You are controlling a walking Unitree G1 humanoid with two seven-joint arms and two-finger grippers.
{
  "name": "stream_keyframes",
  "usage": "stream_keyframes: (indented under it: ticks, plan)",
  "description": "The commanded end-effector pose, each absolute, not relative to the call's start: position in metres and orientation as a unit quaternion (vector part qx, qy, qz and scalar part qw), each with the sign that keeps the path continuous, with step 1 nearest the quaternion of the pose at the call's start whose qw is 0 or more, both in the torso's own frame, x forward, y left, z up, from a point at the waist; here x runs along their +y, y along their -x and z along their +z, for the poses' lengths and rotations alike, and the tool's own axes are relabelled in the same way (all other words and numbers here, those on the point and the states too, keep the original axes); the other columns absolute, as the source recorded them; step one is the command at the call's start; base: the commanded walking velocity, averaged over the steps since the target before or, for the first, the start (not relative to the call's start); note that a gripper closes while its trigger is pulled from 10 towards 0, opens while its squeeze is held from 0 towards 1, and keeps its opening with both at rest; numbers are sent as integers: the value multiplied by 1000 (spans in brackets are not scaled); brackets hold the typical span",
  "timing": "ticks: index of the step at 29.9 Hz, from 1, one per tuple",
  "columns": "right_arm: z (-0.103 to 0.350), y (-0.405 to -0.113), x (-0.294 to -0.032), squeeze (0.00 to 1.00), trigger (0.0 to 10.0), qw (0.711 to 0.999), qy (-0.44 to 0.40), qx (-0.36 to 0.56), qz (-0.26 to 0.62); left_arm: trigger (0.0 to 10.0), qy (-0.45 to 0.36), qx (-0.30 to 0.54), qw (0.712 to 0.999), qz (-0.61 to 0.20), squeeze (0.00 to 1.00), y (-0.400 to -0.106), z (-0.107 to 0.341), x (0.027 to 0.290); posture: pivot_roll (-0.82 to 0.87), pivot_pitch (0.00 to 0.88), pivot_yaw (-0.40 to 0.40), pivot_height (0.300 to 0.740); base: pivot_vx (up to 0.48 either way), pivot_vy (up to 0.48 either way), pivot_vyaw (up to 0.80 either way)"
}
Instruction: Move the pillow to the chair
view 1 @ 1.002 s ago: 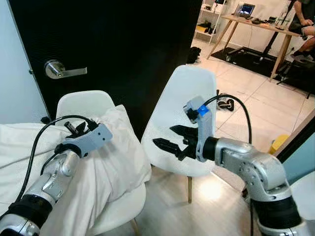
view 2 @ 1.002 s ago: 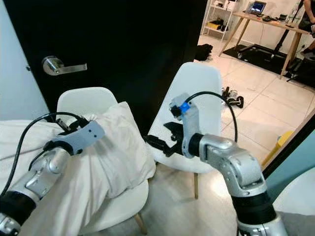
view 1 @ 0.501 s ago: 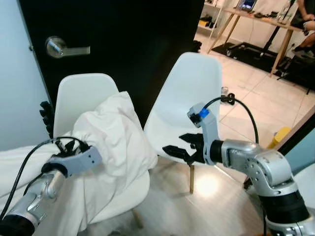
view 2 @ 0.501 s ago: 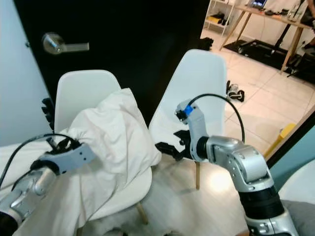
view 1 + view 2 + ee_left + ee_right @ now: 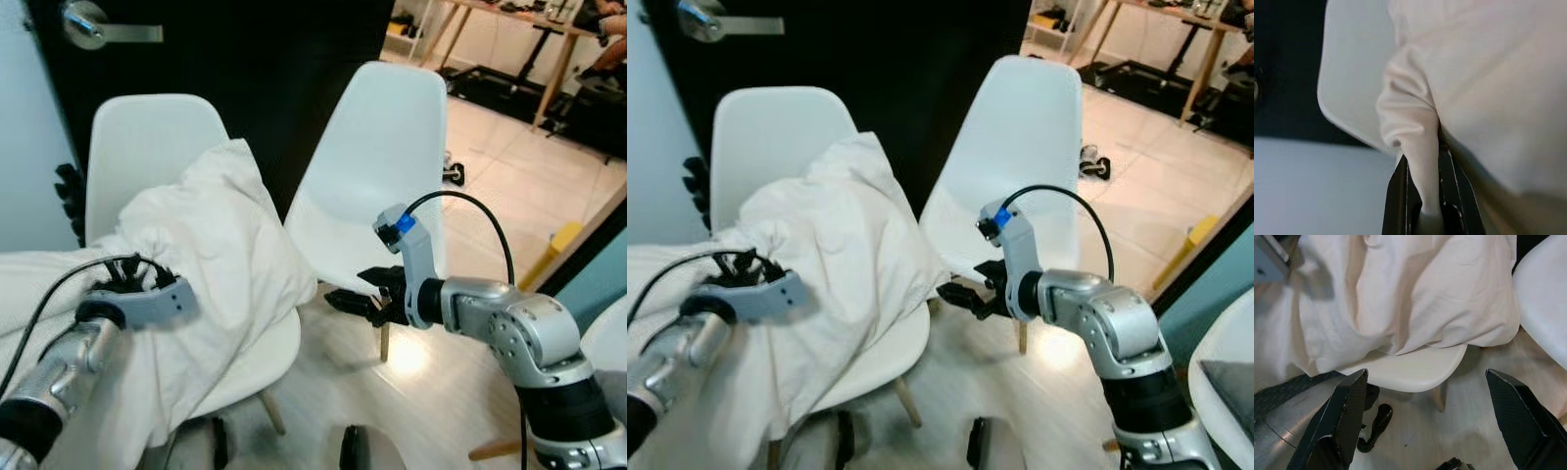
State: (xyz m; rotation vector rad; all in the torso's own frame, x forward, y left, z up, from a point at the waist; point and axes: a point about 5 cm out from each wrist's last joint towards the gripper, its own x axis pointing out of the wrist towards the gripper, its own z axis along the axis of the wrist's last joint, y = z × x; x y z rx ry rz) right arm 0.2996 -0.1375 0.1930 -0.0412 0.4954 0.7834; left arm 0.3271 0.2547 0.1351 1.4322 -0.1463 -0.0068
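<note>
L end effector (image 5: pixel 1422 196) pinching pillow (image 5: pixel 206 264) on chair (image 5: pixel 137 147).

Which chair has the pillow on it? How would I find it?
Look for the big black door with the silver handle. Two white chairs stand in front of it. The one you want is the left chair, nearest the handle: a puffy white pillow is heaped on its seat, with the left claw pinching a fold of it, while the right chair has a bare seat.

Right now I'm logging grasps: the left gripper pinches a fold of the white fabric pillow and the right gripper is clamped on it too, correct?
Not quite: the right gripper is open and off the white fabric pillow, per the right wrist view. The left gripper does pinch a fold.
</note>
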Motion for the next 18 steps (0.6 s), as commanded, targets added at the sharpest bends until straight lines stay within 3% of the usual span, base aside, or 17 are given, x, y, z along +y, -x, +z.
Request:
stream_keyframes:
  ticks: [1,7,11,15,16,18]
  plan:
    - [192,-297,-140,0,10000,892,23,247,378,10000,-670,-90,735,-47,0,-330,133,241,-141,129,-172,586,0,0,0]
    - [191,-296,-138,0,10000,892,22,249,376,10000,-682,-115,721,-48,0,-339,142,238,-141,130,-171,586,0,0,0]
    - [192,-296,-139,0,10000,893,20,250,373,10000,-724,-146,671,-60,0,-348,153,231,-153,133,-167,586,0,0,0]
    - [192,-296,-141,0,10000,894,21,251,371,10000,-736,-119,665,-56,0,-349,151,240,-152,131,-165,586,0,0,0]
    - [192,-296,-142,0,10000,895,21,252,368,10000,-740,-85,666,-49,1000,-346,146,250,-151,129,-164,586,0,0,0]
    - [191,-297,-143,0,10000,895,21,252,366,10000,-739,-51,671,-41,1000,-343,141,260,-149,125,-164,586,0,0,0]
